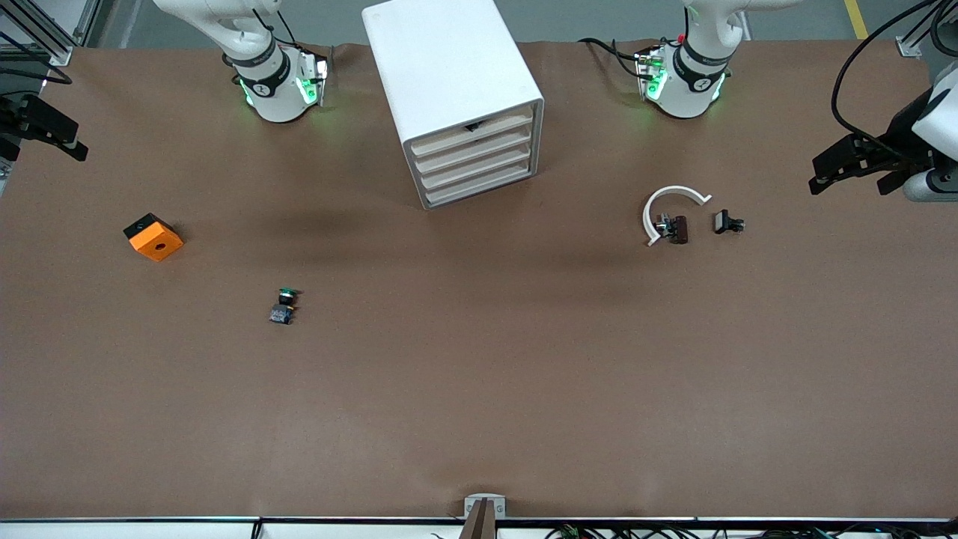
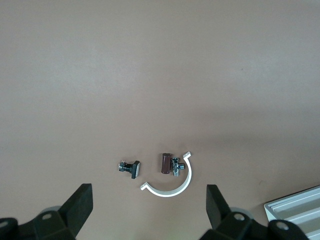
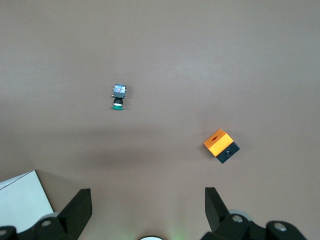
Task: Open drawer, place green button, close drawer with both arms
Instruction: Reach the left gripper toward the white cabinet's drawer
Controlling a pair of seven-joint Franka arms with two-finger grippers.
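We wait, both arms raised, cabinet (image 1: 456,97) drawers shut.
Left gripper (image 1: 853,168) and right gripper (image 1: 45,131) jaws released; button (image 1: 284,305) lower left of frame.

White arms (image 1: 269,82), black joint bands (green lights), black fingers (image 2: 80,205) — cabled.

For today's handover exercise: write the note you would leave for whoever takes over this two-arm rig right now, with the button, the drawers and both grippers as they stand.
Left gripper: open, empty, waiting up over the left arm's end of the table.
Right gripper: open, empty, waiting up over the right arm's end.
Button: lying on the table, nearer the front camera than the cabinet, toward the right arm's end.
Drawer: shut, like the others in the cabinet.
Done: nothing yet.
Left: open the drawer, put the button in, close it.
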